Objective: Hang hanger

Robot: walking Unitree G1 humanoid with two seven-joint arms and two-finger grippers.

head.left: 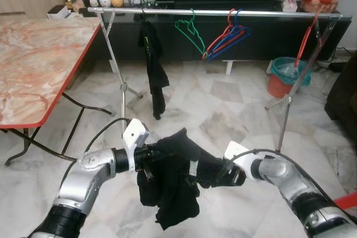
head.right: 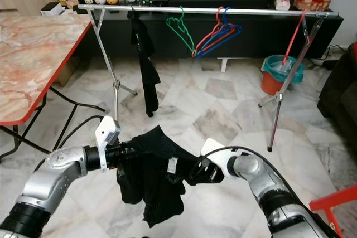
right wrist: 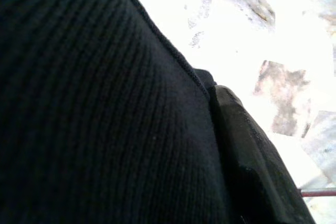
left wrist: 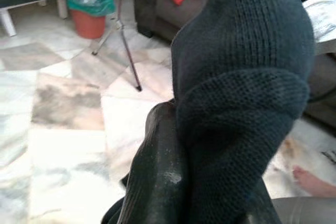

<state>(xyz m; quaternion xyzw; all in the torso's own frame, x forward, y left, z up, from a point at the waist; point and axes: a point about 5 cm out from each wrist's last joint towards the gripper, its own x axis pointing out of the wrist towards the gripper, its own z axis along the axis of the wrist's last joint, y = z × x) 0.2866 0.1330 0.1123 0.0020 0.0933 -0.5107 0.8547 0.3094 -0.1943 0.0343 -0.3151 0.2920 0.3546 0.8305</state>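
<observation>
A black knit garment (head.left: 173, 182) hangs in the air between my two grippers, low in front of me. My left gripper (head.left: 152, 161) is shut on its left side, with the fingers buried in the cloth. From the right, my right gripper (head.left: 205, 174) is shut on the other side. The wrist views show the knit fabric (left wrist: 241, 93) against a black finger (left wrist: 157, 177); whether a hanger is inside the garment stays hidden. Farther ahead a silver clothes rail (head.left: 256, 13) carries a green hanger (head.left: 189, 32), a red hanger (head.left: 222, 38), a blue hanger (head.left: 237, 37) and another black garment (head.left: 153, 65).
A marble-topped table with a red edge (head.left: 33, 65) stands on my left. Behind the rail is a dark TV cabinet, with a red bin (head.left: 283, 77) near the rail's right leg (head.left: 287, 98). A dark sofa (head.left: 343, 93) is at the right. A person's bare foot (left wrist: 315, 182) is on the floor.
</observation>
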